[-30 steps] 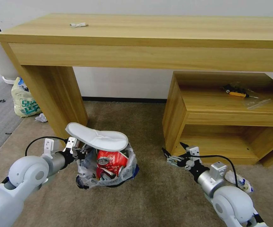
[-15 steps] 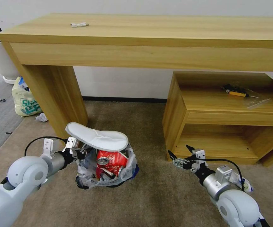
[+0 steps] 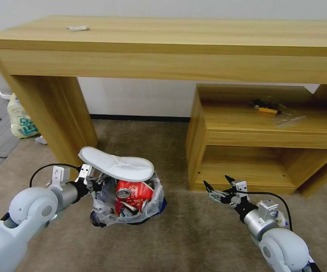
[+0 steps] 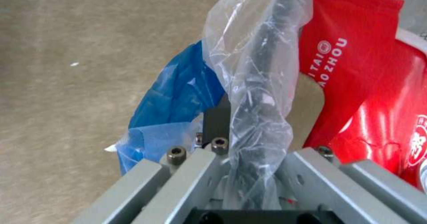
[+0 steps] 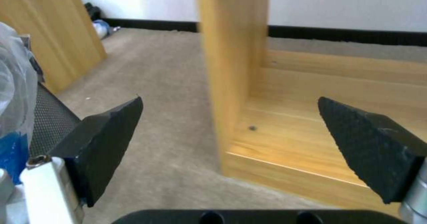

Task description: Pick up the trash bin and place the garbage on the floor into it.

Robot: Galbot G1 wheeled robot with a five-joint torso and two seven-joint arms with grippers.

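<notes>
Even, bright indoor light falls on the desk [image 3: 171, 34], with soft shadow beneath it. The red wrapper [image 4: 351, 60] shows glare streaks. The shelf post [image 5: 231, 67] is motion-blurred. Straight edges bow near the head view's borders.

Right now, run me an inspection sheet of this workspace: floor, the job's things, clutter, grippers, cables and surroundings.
Surface: tan carpet floor, bare between the arms.
Job's things: trash bin held off the floor, packed with a red cup, a can and wrappers; white slipper lies across its rim.
Clutter: printed plastic bag and a crumpled scrap beside the desk leg.
Grippers: left gripper shut on the bin's rim and liner; right gripper open, empty, near the shelf unit.
Cables: black cable loops over each wrist.
Surroundings: wooden desk, white wall, screwdriver on the shelf.
</notes>
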